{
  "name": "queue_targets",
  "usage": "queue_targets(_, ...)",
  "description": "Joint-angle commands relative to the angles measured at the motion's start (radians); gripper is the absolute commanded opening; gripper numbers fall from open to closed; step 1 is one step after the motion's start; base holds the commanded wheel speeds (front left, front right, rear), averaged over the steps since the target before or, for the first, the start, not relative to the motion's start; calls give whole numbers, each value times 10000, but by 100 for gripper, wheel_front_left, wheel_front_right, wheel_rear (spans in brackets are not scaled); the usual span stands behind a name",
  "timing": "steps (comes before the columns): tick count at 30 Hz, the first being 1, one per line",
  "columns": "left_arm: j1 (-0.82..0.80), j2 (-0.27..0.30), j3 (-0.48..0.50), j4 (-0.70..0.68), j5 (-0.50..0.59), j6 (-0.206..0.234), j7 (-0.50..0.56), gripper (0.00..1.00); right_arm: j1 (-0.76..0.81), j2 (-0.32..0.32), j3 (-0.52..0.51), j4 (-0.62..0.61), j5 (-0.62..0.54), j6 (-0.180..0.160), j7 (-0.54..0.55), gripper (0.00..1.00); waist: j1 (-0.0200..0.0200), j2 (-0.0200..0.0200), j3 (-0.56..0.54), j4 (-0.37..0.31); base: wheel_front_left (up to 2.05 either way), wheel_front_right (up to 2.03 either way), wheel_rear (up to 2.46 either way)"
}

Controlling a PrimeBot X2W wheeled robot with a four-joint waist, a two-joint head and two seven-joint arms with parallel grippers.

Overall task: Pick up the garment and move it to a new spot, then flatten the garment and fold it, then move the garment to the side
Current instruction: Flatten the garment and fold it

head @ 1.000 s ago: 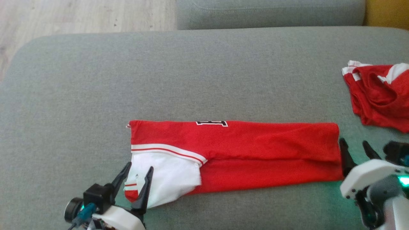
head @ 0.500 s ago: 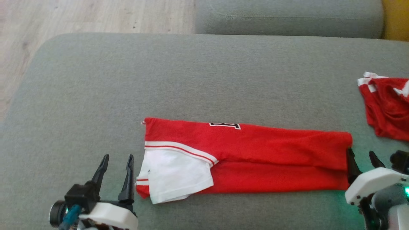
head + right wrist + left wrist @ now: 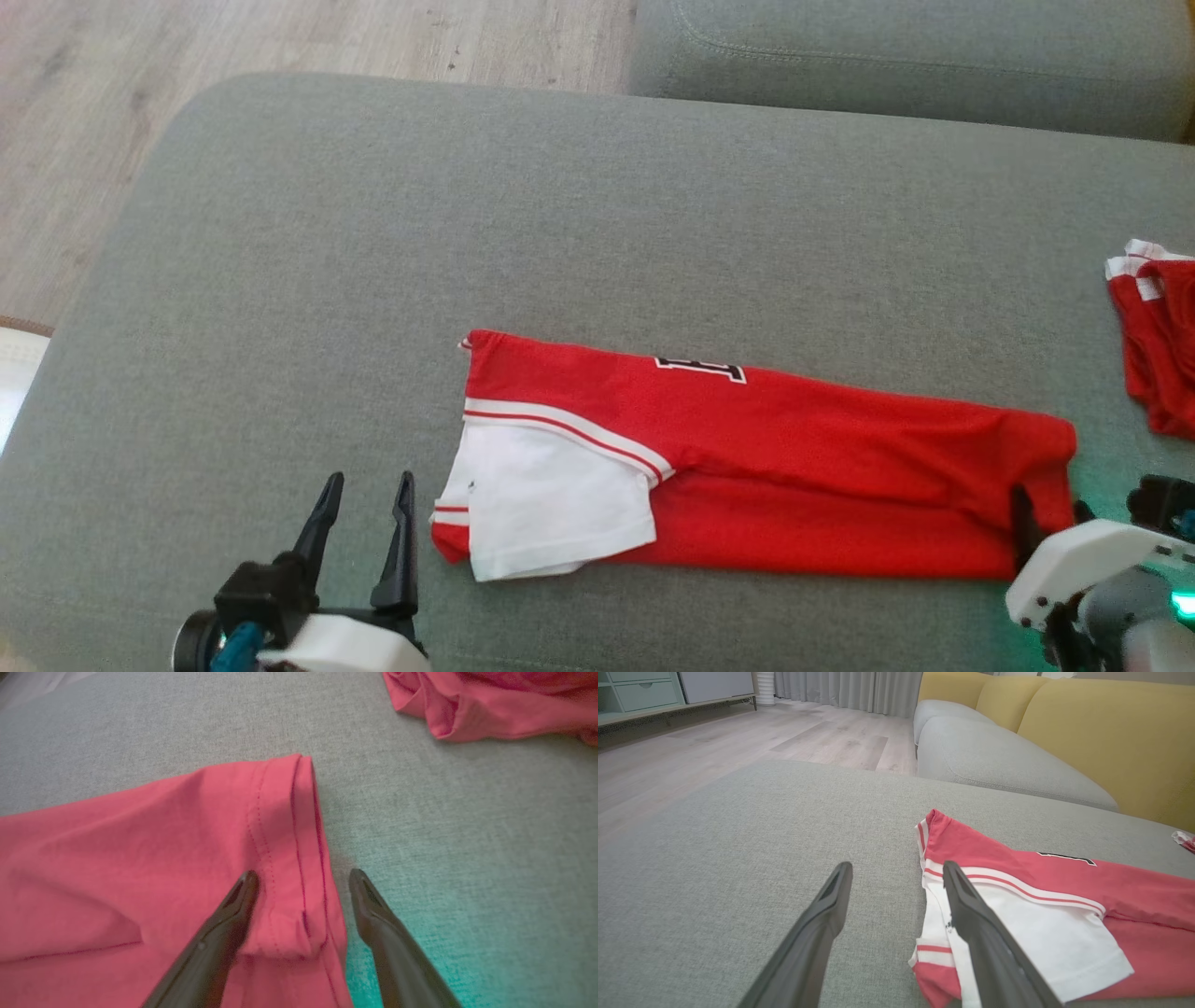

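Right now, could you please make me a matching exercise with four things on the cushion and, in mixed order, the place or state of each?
1 left gripper
2 right gripper
3 white sleeve
4 second red garment

a crumpled, far right on the cushion
b open, at the hemmed end of the folded garment
c open, over bare cushion beside the sleeve
d lying on the folded garment's left end

Pairs: 1-c, 2-b, 3-d, 4-a

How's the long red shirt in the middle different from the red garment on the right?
The folded red-and-white shirt lies flat as a long strip; the bunched red garment is rumpled. The shirt sits in the middle, the garment at the far right edge. Both are red with white trim.
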Motion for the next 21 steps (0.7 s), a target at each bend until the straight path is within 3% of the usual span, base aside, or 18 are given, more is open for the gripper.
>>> queue_targets(1,-301,127,484,-291,59,31,-121,100,-367,-73,330,-8,7,-7,21,88,0,-1,-21,-17,0,0,0)
queue_targets(2,-277,128,507,-290,64,28,-122,100,-401,-73,428,87,43,-7,18,56,0,-1,-41,-49,0,0,0)
queue_targets(3,-254,130,535,-294,69,31,-122,100,-440,-73,534,169,86,-7,6,32,0,-1,-63,-88,0,0,0)
queue_targets(4,-233,135,573,-300,73,39,-122,100,-492,-73,639,241,142,-7,-5,20,0,-1,-87,-138,0,0,0)
queue_targets(5,-216,141,613,-303,72,43,-122,100,-555,-72,725,287,214,-7,-40,0,0,-1,-114,-193,0,0,0)
queue_targets(12,-263,153,864,-359,99,45,-123,100,-1082,-78,594,36,359,-7,-178,0,0,-1,-338,-718,0,0,0)
queue_targets(21,-341,-64,905,-415,103,-83,-123,100,-1097,-697,-663,-1884,491,-7,988,0,0,-1,-346,-1318,0,0,0)
